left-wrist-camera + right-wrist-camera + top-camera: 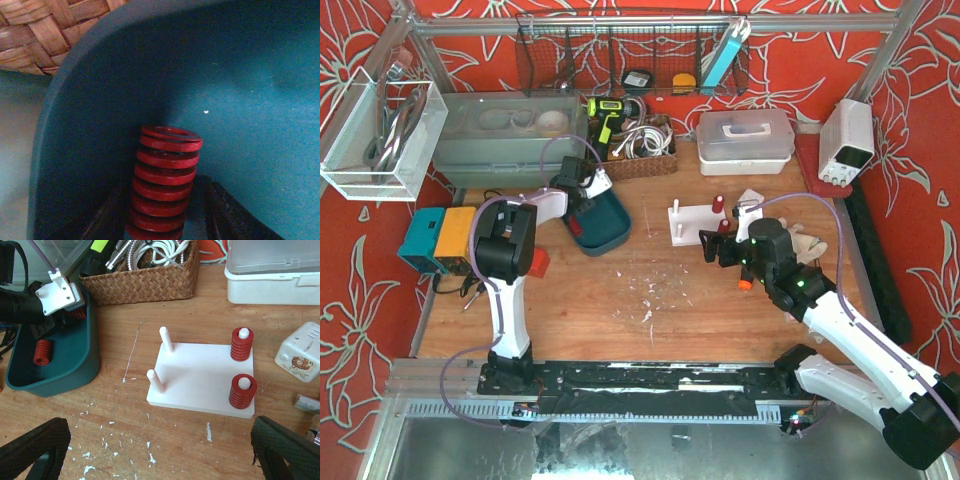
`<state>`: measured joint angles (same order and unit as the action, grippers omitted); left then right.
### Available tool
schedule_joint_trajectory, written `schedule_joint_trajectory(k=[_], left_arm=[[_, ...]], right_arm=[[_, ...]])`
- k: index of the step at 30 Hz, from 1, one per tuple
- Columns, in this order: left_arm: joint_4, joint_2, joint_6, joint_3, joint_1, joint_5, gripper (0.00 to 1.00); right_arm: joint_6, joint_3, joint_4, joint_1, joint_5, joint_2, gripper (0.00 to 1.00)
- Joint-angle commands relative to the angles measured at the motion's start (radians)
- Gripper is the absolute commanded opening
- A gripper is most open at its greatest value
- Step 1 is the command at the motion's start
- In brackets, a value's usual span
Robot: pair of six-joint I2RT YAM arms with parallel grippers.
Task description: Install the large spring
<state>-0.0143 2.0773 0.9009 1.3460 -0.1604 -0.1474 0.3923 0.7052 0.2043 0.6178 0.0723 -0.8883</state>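
Note:
A teal bin [610, 232] sits left of centre. My left gripper [588, 190] reaches into it. In the left wrist view a large red spring [165, 175] stands between the dark fingers [225, 215], with a small gap on each side; the jaws are open around it. A second red spring [42, 351] lies in the bin [75, 360]. The white peg plate [200, 377] carries two red springs [242, 344] on its right pegs; the two left pegs [154, 380] are bare. My right gripper [160, 450] is open and empty, hovering just in front of the plate [692, 222].
A wicker basket [642, 150] of cables stands behind the bin. A white lidded box [745, 140] and a power supply [847, 140] are at the back right. A white cube [300, 352] lies right of the plate. Orange and teal blocks [438, 238] sit at the left edge.

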Motion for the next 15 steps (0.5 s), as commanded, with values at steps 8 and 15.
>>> schedule_joint_trajectory(k=[8, 15], left_arm=[[-0.113, -0.025, -0.030, -0.018, -0.008, 0.068, 0.35], [-0.101, -0.058, -0.018, -0.040, -0.006, 0.085, 0.42]], right_arm=[[-0.003, -0.012, -0.008, 0.005, 0.029, 0.019, 0.99], [0.000, -0.017, -0.008, 0.005, 0.032, 0.040, 0.99]])
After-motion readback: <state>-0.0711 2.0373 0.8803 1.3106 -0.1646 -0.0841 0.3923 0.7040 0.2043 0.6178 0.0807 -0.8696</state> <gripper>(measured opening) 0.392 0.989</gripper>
